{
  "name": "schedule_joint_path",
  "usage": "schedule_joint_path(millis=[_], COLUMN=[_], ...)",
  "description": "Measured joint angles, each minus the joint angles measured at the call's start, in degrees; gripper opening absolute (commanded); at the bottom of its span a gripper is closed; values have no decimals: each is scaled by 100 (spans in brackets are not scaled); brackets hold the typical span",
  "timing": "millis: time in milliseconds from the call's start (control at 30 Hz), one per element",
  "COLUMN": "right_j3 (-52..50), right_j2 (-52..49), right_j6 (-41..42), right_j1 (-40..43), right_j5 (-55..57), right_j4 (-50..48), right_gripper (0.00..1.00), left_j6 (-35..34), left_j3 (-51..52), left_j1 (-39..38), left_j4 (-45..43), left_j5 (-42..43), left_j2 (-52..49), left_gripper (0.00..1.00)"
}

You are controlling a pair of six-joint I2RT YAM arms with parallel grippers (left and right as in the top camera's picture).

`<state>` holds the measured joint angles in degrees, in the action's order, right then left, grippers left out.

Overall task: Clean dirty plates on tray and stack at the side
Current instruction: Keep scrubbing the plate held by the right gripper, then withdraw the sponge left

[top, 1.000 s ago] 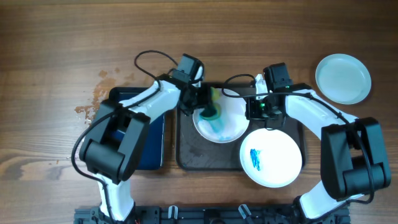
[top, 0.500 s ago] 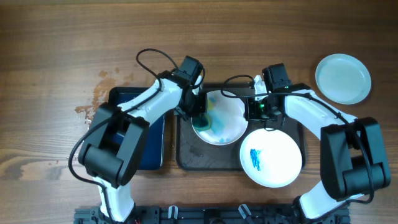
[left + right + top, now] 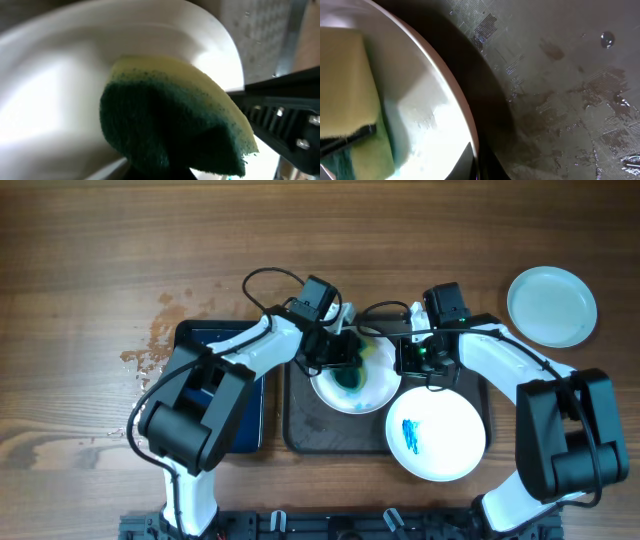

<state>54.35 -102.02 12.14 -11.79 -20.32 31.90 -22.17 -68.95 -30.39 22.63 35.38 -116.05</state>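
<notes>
- The dirty plate [image 3: 368, 392] sits on the back part of the dark tray [image 3: 300, 425], about in the middle between the two arms.
- A sponge [image 3: 350, 370] is pressed on the inside of this plate, on its left half. The green side faces up and the yellow side faces down.
- There is blue-green mess on the plate around the sponge, and the right half looks white.
- The left gripper [image 3: 338, 352] reaches in from the left and back. The sponge is right at its tip, so it looks pinched there. The left wrist view shows sponge [image 3: 170, 125] and plate [image 3: 55, 90], with a black finger in sight.
- The right gripper [image 3: 408, 358] is at the plate's right edge. In the right wrist view its fingertips [image 3: 466, 161] sit close together on the white rim [image 3: 451, 95], so I think it is pinching the rim to keep the plate in place.
- So the wiping has to go side to side, from the left half toward the held right edge.
- A second dirty plate [image 3: 455, 415] with a blue smear [image 3: 410, 435] sits at the tray's front right corner, touching or just beside the first. The right arm is nearer to it.
- A clean plate [image 3: 552, 306] lies on the table well off to the right. That looks like the stacking spot, and it is also on the right arm's side.
</notes>
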Motion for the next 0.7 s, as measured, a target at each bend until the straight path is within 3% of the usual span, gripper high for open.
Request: schedule_joint_path(millis=[333, 700], right_j3=[0, 0], right_j2=[0, 0], right_j6=[0, 0], right_j1=[0, 0], right_j5=[0, 0], right_j4=[24, -33], right_gripper=[5, 5], left_j6=[-173, -173], left_j3=[-63, -697], left_j1=[59, 164], left_j4=[494, 2293], left_j5=[-168, -2243], left_j2=[0, 1064], left_gripper=[4, 4])
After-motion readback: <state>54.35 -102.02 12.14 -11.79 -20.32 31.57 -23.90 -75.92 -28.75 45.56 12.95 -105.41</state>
